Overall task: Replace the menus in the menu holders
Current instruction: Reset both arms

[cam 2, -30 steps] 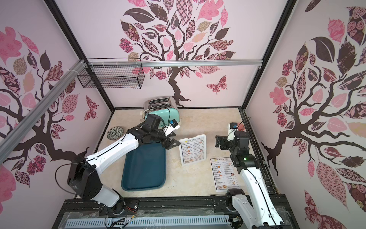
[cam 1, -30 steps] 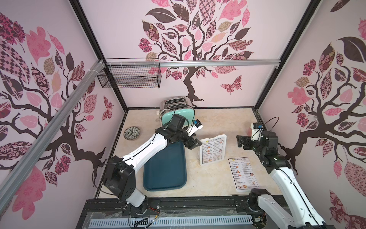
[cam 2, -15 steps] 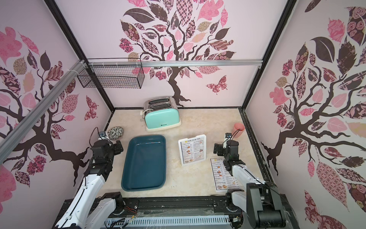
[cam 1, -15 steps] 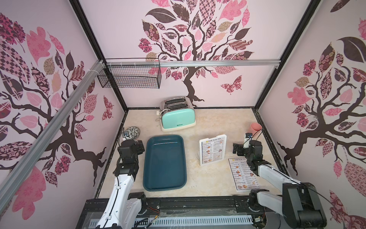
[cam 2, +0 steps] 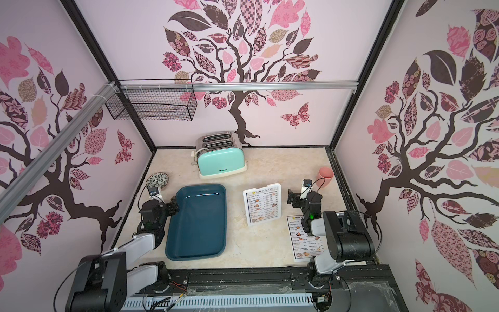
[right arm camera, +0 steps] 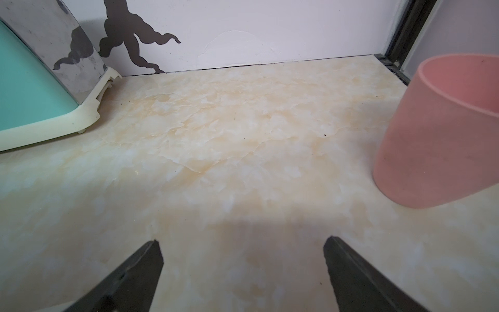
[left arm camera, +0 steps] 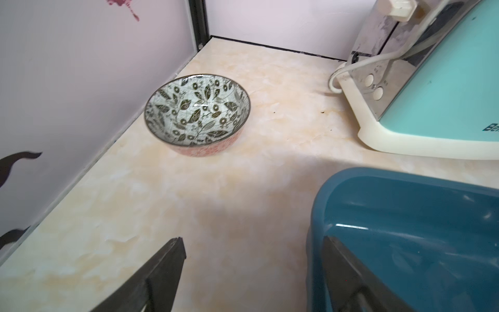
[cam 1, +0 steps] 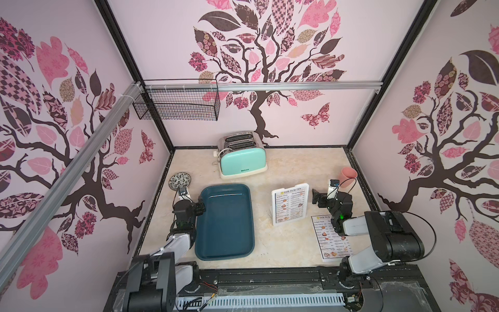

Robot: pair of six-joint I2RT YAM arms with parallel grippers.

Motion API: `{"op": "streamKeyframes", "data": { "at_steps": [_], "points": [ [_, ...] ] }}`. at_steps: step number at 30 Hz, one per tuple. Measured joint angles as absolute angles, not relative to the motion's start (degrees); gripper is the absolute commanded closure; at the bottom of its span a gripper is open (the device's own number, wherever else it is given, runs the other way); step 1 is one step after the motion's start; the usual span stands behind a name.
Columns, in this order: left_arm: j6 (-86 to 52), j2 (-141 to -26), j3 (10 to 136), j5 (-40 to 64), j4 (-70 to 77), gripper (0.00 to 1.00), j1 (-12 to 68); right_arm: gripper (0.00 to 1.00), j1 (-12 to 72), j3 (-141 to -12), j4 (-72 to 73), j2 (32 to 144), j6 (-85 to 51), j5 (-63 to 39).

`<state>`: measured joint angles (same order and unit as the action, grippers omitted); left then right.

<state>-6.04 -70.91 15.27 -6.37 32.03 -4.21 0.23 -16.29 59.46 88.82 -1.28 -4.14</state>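
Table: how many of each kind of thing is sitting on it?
Menus: 2
Menu holder: 1
Toaster: 1
Tray: 1
Bowl: 1
Cup: 1
Total: 7

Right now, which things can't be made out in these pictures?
The flat white paper menu: far right part covered by the right arm, both top views.
Print on the white menu sheet in the upright white plastic menu holder: too small to read, top views.
The pink plastic cup: cut off by the right wrist picture's edge.
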Motion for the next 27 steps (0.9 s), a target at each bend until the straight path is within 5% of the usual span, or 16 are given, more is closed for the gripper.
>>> {"op": "streamKeyframes", "data": {
  "at_steps": [6,8,27],
  "points": [
    [-5.5,-86.5,21.1,-3.1,44.6,0.13,-4.4,0.00,0.2,-16.3,62.3,88.9,-1.3,-4.1],
    [-5.1,-88.8,21.4,-3.1,47.4,0.02,-4.1,0.00,0.2,-16.3,62.5,88.9,-1.3,-4.1],
    [-3.0,-89.2,22.7,-7.9,48.1,0.02,-0.7,0.00,0.2,-16.3,62.9,88.9,-1.3,-4.1]
  ]
}}
